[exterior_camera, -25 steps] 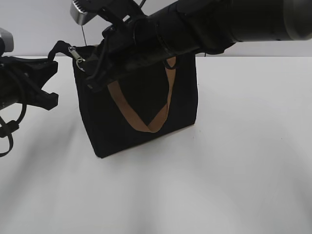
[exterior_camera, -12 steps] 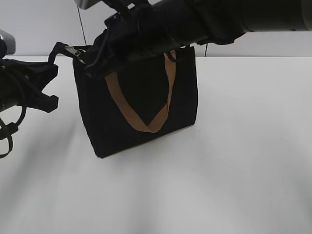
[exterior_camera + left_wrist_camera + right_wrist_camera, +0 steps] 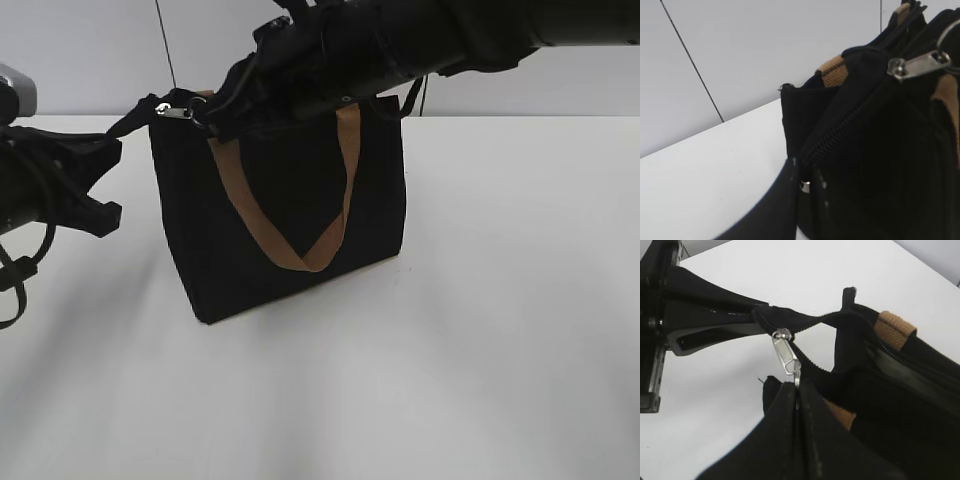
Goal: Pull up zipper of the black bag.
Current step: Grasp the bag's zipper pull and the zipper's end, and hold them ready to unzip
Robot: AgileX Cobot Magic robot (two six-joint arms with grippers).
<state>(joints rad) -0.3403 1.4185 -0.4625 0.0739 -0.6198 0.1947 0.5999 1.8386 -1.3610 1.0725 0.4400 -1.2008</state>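
Note:
The black bag (image 3: pixel 290 210) stands upright on the white table, with tan strap handles. Its zipper (image 3: pixel 815 320) runs along the top edge, and the silver pull (image 3: pixel 174 112) sits near the bag's left end. My right gripper (image 3: pixel 203 110) reaches across from the upper right and is shut on the pull's ring (image 3: pixel 797 378). My left gripper (image 3: pixel 128 124) is shut on the bag's black end tab (image 3: pixel 760 315) at the left corner and holds it taut. The pull also shows in the left wrist view (image 3: pixel 920 65), beyond my left gripper (image 3: pixel 802 186).
The white table (image 3: pixel 480 330) extends in front and to the right of the bag. A pale wall stands behind. The right arm (image 3: pixel 430 40) hangs over the bag's top.
My right gripper has lifted and drawn back to the right with the pull, which has slid a little right along the top edge. The end tab is stretched straighter toward my left gripper.

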